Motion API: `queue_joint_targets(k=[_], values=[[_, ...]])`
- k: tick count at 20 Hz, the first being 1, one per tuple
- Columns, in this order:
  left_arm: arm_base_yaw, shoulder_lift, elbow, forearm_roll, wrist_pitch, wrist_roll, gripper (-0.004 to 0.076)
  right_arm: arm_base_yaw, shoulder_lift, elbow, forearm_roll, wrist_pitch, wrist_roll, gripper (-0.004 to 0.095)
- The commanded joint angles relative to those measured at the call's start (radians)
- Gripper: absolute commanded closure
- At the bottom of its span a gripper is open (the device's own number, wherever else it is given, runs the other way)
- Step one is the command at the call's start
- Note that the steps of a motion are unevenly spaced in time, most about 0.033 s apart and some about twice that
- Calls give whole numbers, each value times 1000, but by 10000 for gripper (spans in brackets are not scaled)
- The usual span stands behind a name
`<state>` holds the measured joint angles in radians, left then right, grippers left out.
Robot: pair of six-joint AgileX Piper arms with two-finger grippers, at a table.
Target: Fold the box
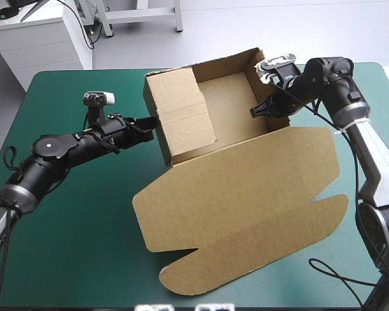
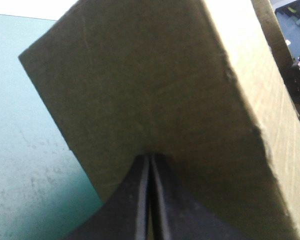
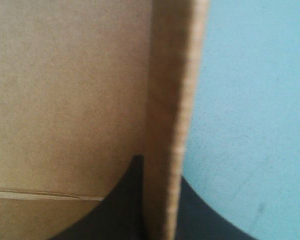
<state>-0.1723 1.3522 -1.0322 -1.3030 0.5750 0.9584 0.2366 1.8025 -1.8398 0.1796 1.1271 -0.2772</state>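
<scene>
Both jaws are closed up tight, but not in the same way. The left gripper has its two black fingers pressed together in one point, with nothing I can see between them. That point touches the outside of the left wall of the brown box. The right gripper has one finger on each side of the right wall, so it is pinching that wall from its top edge. One finger is inside the box and one is outside.

The box sits in the far middle part of the table. Its walls stand up at the back like an open tray. Its far corner reaches the far edge of the table. The big lid lies flat and open, spread toward the near edge. The rounded flaps at its end stop just short of that edge.

The teal-green cover is bare on the left side, under and in front of the left arm. On the right side a broad area of cover shows beside the lid. The two grippers are well apart, with the tray between them.
</scene>
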Motion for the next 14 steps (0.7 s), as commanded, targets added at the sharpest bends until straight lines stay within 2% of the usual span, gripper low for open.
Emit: queue_joint_targets(k=[1,3,4,5,6,8,9,14], values=[[-17,-34,-43,-61,21,-9,724,27,-53,-29,61,-49,-2,920],[-17,-34,-43,-61,30,-9,657,31,-53,-29,42,-50,-2,920],[-17,-34,-43,-61,41,-9,566,31,-53,-29,31,-50,-2,920],[-17,-34,-43,-63,42,-9,521,31,-53,-29,25,-50,-2,920],[-17,-34,-43,-78,43,-9,407,31,-53,-29,6,-50,4,919],[-9,-34,-43,-160,64,-13,273,31,-53,-29,-15,-50,10,920],[4,-34,-43,-228,98,-13,238,31,-53,-29,-19,-50,10,920],[79,-34,-43,-314,292,-13,236,31,-53,-29,-30,-53,20,920]])
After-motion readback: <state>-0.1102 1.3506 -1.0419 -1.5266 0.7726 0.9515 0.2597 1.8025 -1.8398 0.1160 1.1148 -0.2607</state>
